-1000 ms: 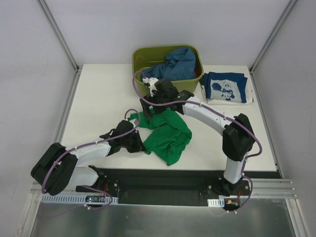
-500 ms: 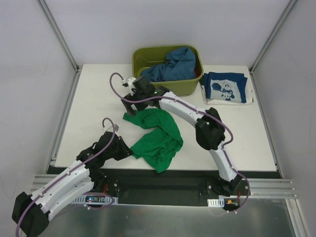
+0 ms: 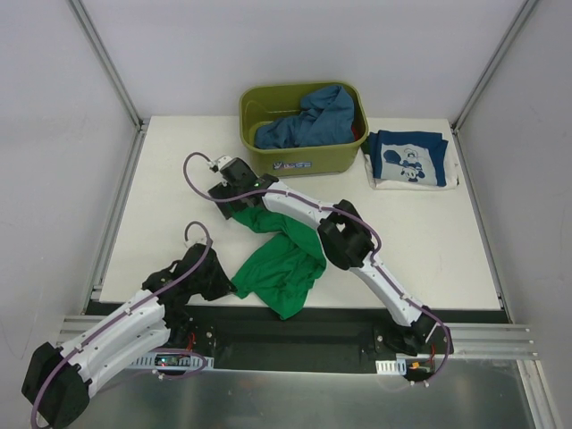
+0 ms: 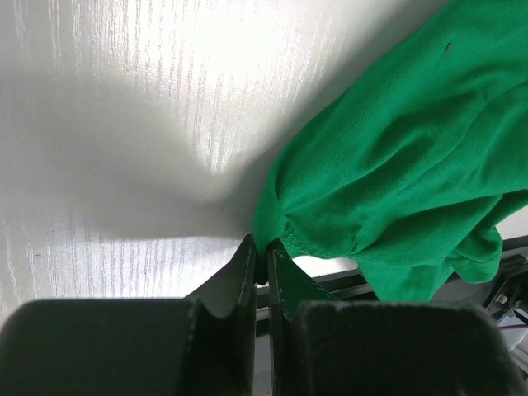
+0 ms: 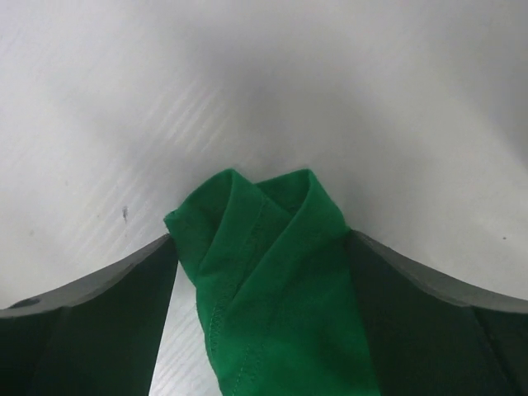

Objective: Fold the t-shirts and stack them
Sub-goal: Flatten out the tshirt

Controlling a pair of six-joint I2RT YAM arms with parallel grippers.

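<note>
The green t-shirt [image 3: 284, 268] lies crumpled on the white counter [image 3: 161, 179], soft matte knit drawn into a long band. The band slants from the right gripper [image 5: 260, 239] at its far end to a bunched lobe beside the left gripper [image 4: 262, 247]. The left gripper is clenched on a gathered pinch of the cloth, while the right gripper stands spread wide, flanking a doubled, stitched fold. The right arm covers only the band's back edge, and neck and sleeves cannot be made out.
</note>
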